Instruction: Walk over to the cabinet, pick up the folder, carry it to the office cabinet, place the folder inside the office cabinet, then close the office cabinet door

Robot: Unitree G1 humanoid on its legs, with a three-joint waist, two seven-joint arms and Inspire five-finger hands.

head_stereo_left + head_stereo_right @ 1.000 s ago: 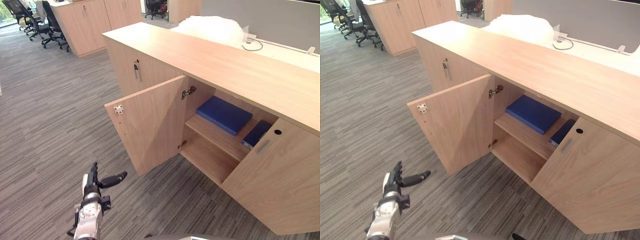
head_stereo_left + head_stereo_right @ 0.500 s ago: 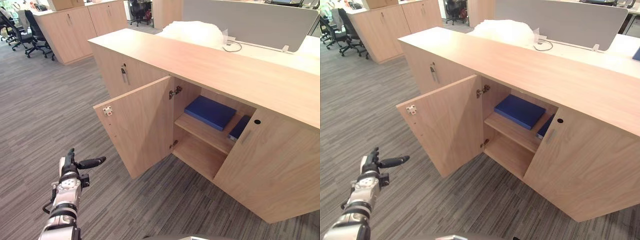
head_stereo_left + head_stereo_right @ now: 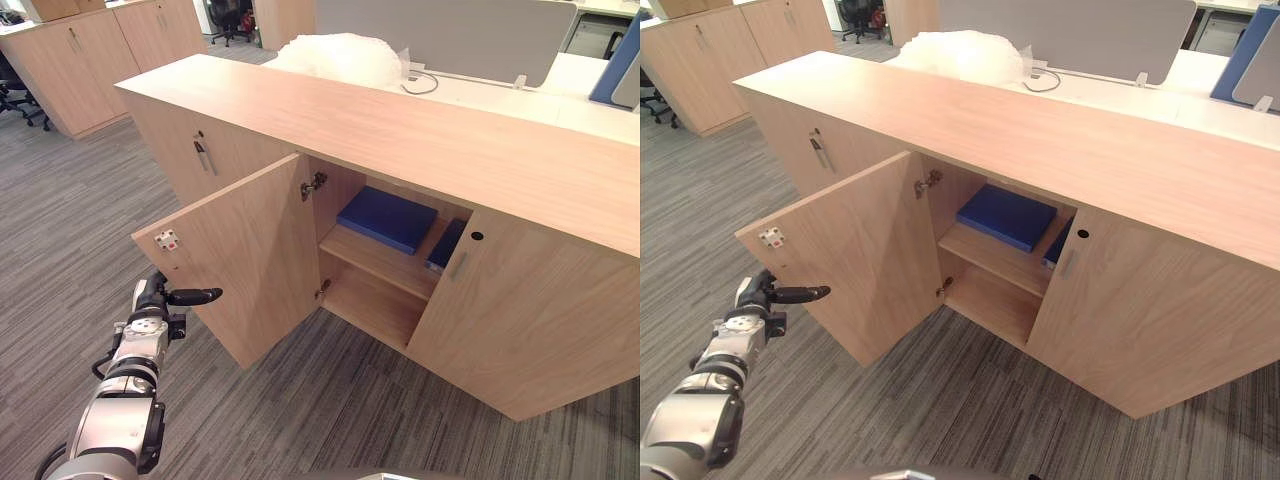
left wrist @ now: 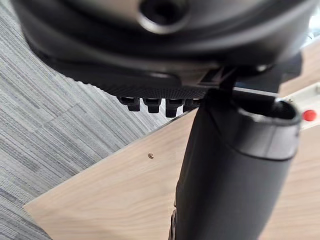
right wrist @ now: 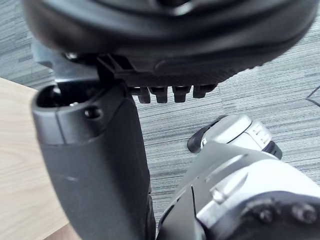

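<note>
Now our left hand (image 3: 152, 298) and right hand (image 5: 175, 55), fingers apart, hold nothing, while the blue folder (image 3: 385, 217) lies on the cabinet shelf (image 3: 375, 264).

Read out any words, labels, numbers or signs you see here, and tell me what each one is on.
None can be read.
The flat blue folder on the upper shelf shows no print on its cover.
The small white catch on the open light wood cabinet door bears red spots, no letters.
</note>
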